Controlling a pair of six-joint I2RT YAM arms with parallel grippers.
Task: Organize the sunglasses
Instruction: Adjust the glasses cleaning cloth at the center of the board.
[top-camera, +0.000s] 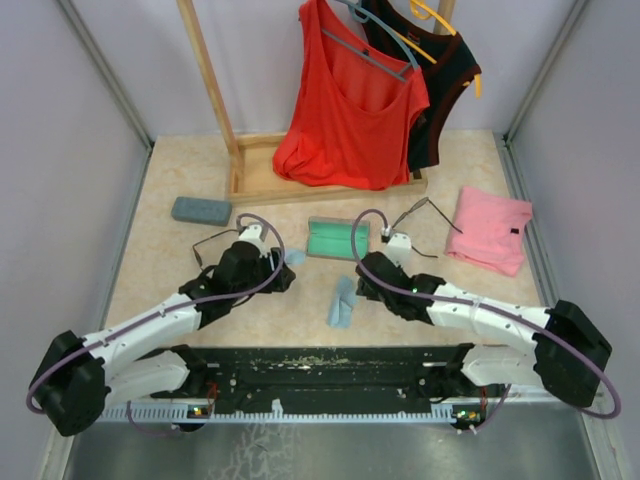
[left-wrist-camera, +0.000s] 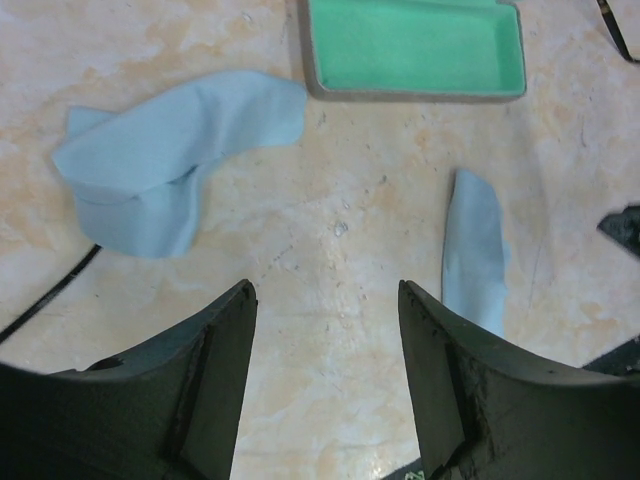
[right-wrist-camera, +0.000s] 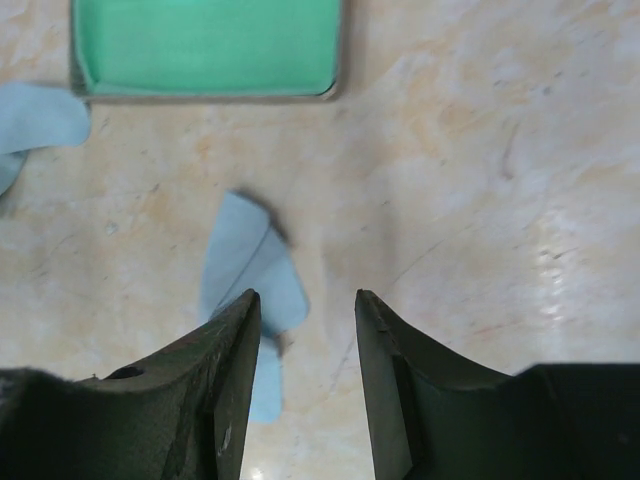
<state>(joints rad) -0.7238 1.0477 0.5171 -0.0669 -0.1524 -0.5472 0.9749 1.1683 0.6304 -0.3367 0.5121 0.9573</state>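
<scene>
Two pairs of sunglasses lie on the table (top-camera: 160, 270), both untouched. One pair of sunglasses (top-camera: 213, 238) lies just beyond the left arm's wrist. The other pair of sunglasses (top-camera: 430, 203) lies past the right arm's wrist, near a pink garment (top-camera: 490, 230). Between the arms sits an open case (top-camera: 332, 238) with a green lining, and a closed grey case (top-camera: 200, 210) lies well apart at the far left. A small blue cloth (top-camera: 296, 257) lies beside the open case and a longer blue cloth (top-camera: 342, 300) lies nearer the arms, between the two grippers. The left gripper (top-camera: 282, 278) hangs with its jaws spread and nothing between them. The right gripper (top-camera: 362, 265) is likewise parted and empty, with the longer cloth blurred just under one finger (right-wrist-camera: 235, 370). Behind everything, a wooden rack (top-camera: 215, 90) holds a red top (top-camera: 350, 110) and a black top (top-camera: 440, 90), seen only from above. The left wrist view alone shows a thin dark line (left-wrist-camera: 50, 292) at its lower left edge, possibly a sunglasses arm, though too little shows to tell.
</scene>
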